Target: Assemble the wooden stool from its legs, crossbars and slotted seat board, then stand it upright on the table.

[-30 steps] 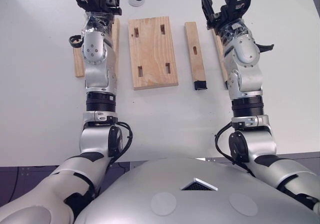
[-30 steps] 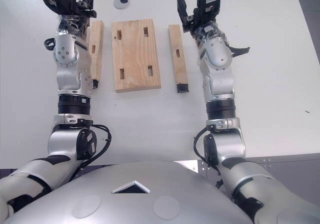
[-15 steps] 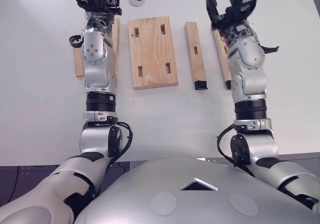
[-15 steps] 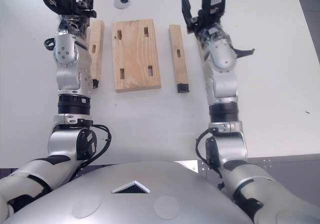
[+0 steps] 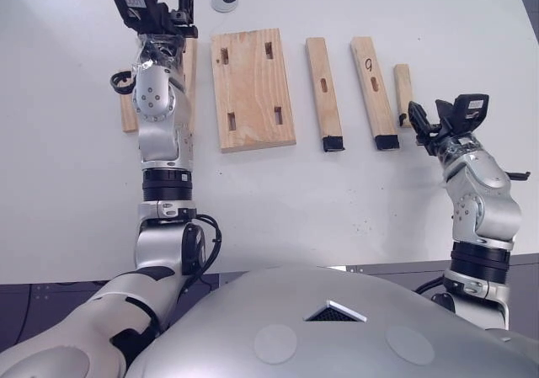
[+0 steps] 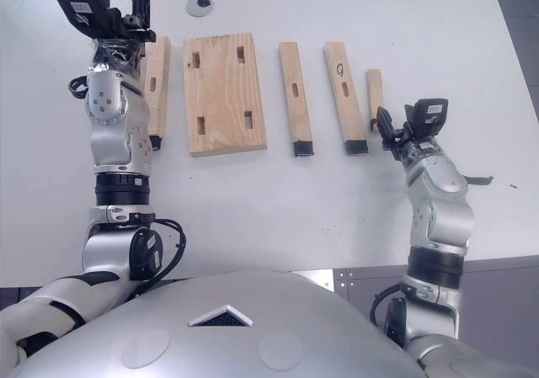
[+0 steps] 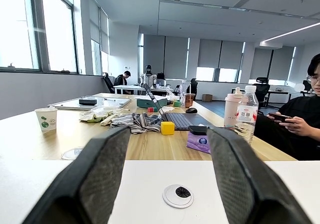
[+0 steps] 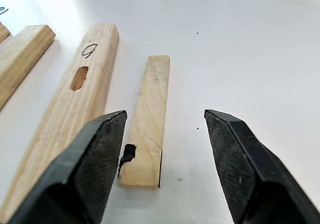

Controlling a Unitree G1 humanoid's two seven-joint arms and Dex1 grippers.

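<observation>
My right hand [image 8: 165, 118], half open and empty, faces the short crossbar [image 8: 156, 92], which lies flat on the worktop [image 8: 250, 44] just ahead, off to the left, by the left finger. Nothing looks joined yet. Next I should lower and close across its width. My left hand [image 7: 167, 134], also half open, hovers beside the seat board [image 5: 251, 87].

Round cable grommet [image 5: 224, 0] on white table [image 5: 67, 193]; paper cup [image 7: 46, 119] & bottle [image 7: 248, 109] on desk [image 7: 25, 140] behind.
</observation>
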